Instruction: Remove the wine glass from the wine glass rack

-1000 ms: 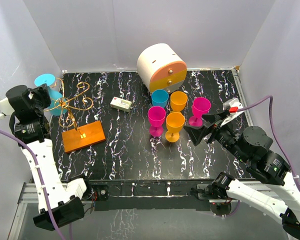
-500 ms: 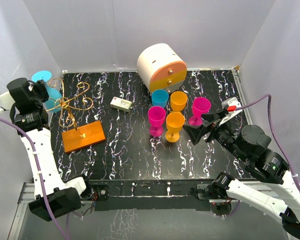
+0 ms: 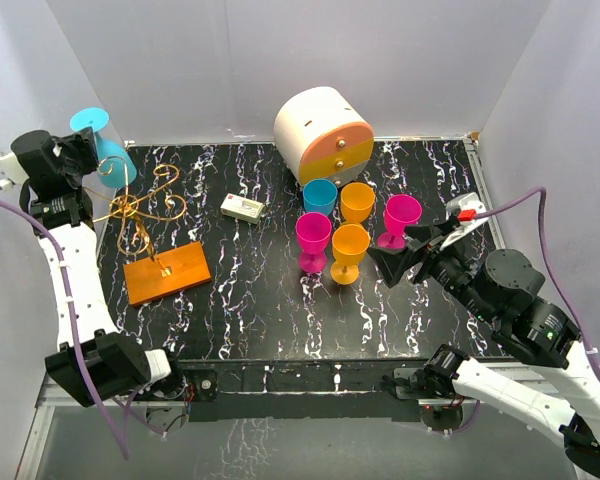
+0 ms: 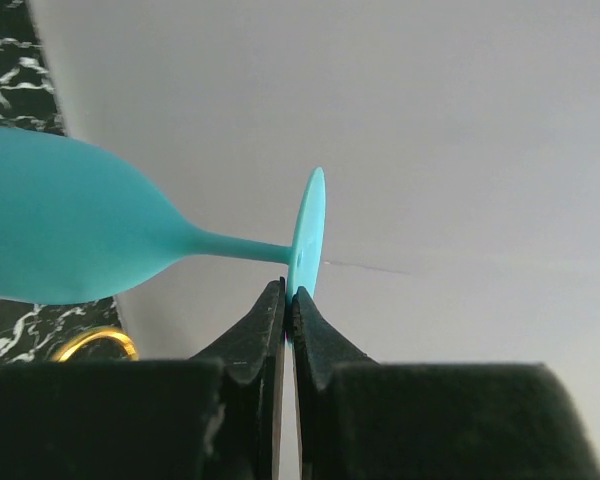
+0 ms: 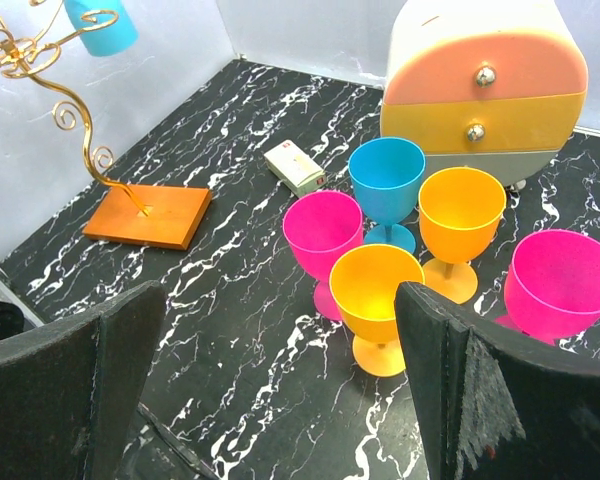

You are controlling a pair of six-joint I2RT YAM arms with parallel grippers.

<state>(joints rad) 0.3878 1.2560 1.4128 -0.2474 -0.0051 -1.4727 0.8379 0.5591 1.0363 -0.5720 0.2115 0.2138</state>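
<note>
My left gripper [image 3: 80, 140] is shut on the round foot of a teal wine glass [image 3: 108, 155], held high at the table's far left corner near the wall. In the left wrist view the wine glass [image 4: 70, 240] lies sideways, bowl to the left, with the left gripper [image 4: 288, 296] pinching the foot's rim. The wine glass rack [image 3: 167, 271] has an orange base and golden hooks [image 3: 145, 200] just right of and below the bowl. Whether glass and hooks touch I cannot tell. My right gripper [image 3: 405, 255] hangs open over the table's right side, empty [image 5: 278, 300].
A white-and-orange round drawer cabinet [image 3: 322, 132] stands at the back. In front of it stand several cups: blue [image 3: 320, 195], orange [image 3: 357, 200], pink [image 3: 401, 215], pink [image 3: 313, 235] and orange [image 3: 349, 246]. A small white box [image 3: 243, 208] lies between rack and cups.
My left gripper has drawn back toward the far left corner, carrying the teal glass level away from the hooks. The right arm has barely moved.
</note>
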